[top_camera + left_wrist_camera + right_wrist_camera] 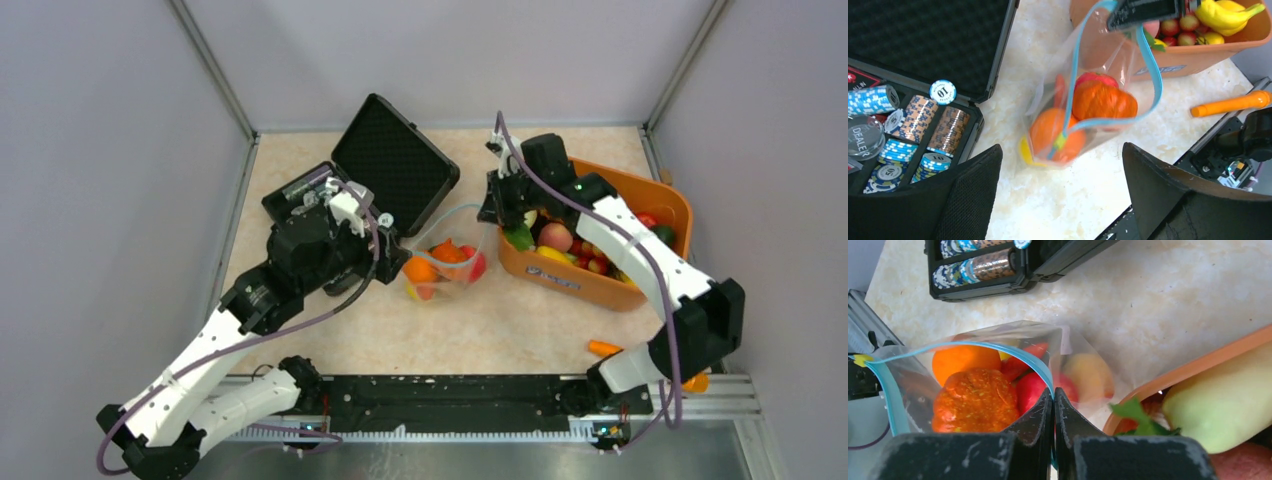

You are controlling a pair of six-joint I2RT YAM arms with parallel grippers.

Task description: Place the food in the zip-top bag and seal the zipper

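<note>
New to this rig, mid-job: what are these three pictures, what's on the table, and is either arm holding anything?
Two robot arms work at a table. The overhead picture shows both, left arm and right arm. The other two pictures come from a camera on each wrist, looking past its own jaws. On the table: an open black case of poker chips, an orange basket of toy fruit, an orange stick, and the clear zip-top bag with toy food inside. The right jaws are shut on the bag's teal zipper; the left jaws stand open, holding nothing.
</note>
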